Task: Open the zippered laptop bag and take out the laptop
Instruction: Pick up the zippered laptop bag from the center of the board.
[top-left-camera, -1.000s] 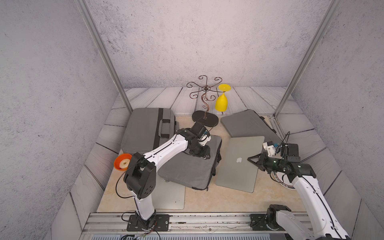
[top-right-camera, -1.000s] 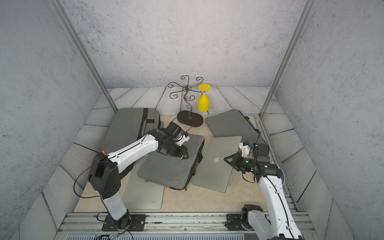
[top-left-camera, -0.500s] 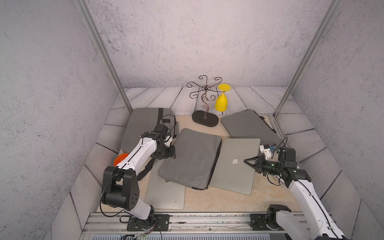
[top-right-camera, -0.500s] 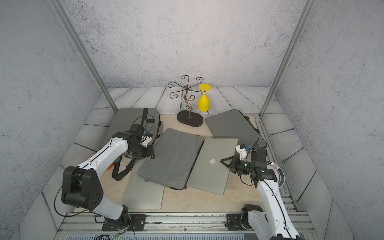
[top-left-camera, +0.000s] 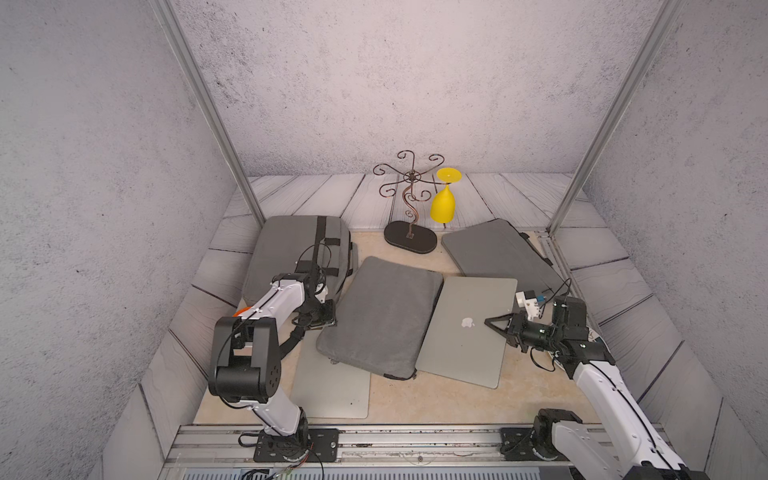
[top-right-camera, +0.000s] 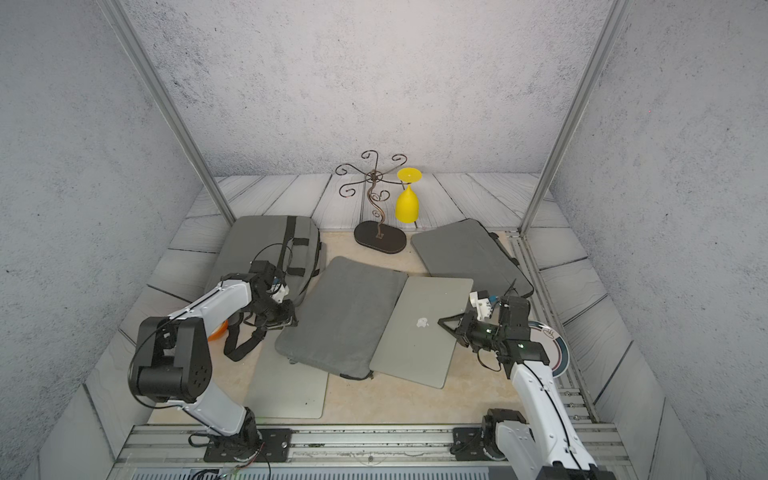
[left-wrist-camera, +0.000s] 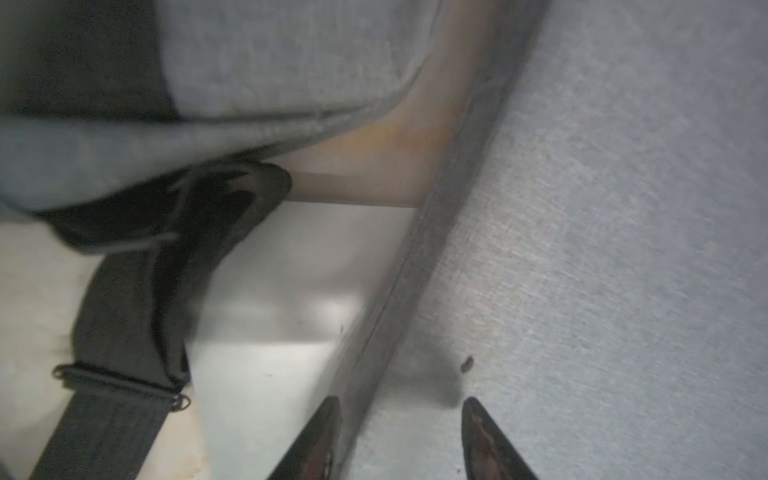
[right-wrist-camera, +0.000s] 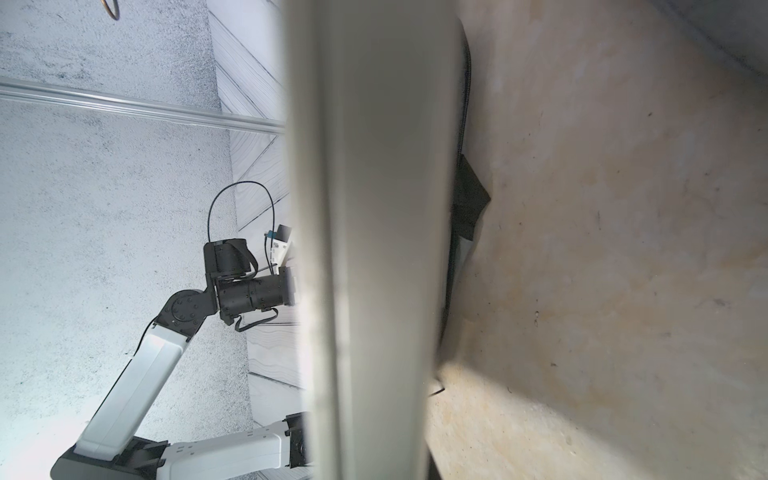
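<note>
**Laptop out of bag, being clamped by R gripper**

Nearest the rail, a 2nd silver laptop (top-left-camera: 332, 390) is being shown flat on the table (top-left-camera: 528, 390), its far end being covered by the laptop bag (top-left-camera: 382, 316), a grey zip sleeve lying mid-table. The bag's L edge is being hovered over by the L gripper (top-left-camera: 328, 322). In the L wrist view its fingertips (left-wrist-camera: 326, 432) are being shown apart w/ nothing btwn them, so it is open & empty. A black strap (top-right-camera: 239, 347) is being shown looped on the table beside that arm, w/ an orange item (top-right-camera: 218, 332) being partly hidden behind it.

To the R of the bag, the laptop (top-left-camera: 457, 353) is being held w/ its R side raised off the table, silver, logo up. Its L edge is lying right along the bag's R side; whether any of it is being covered by fabric can't be told. Its R edge is being clamped by the R gripper (top-left-camera: 488, 321), jaws closed on the thin body. A plate (top-right-camera: 557, 353) is being partly covered by the R arm.

Farther back, a larger grey bag (top-left-camera: 291, 249) w/ black straps is being shown at L & another grey sleeve (top-left-camera: 498, 253) at R. Btwn them a wire stand (top-left-camera: 410, 241) is being shown upright on a black oval base, w/ a yellow goblet (top-left-camera: 442, 205) hanging upside down at one arm.
</note>
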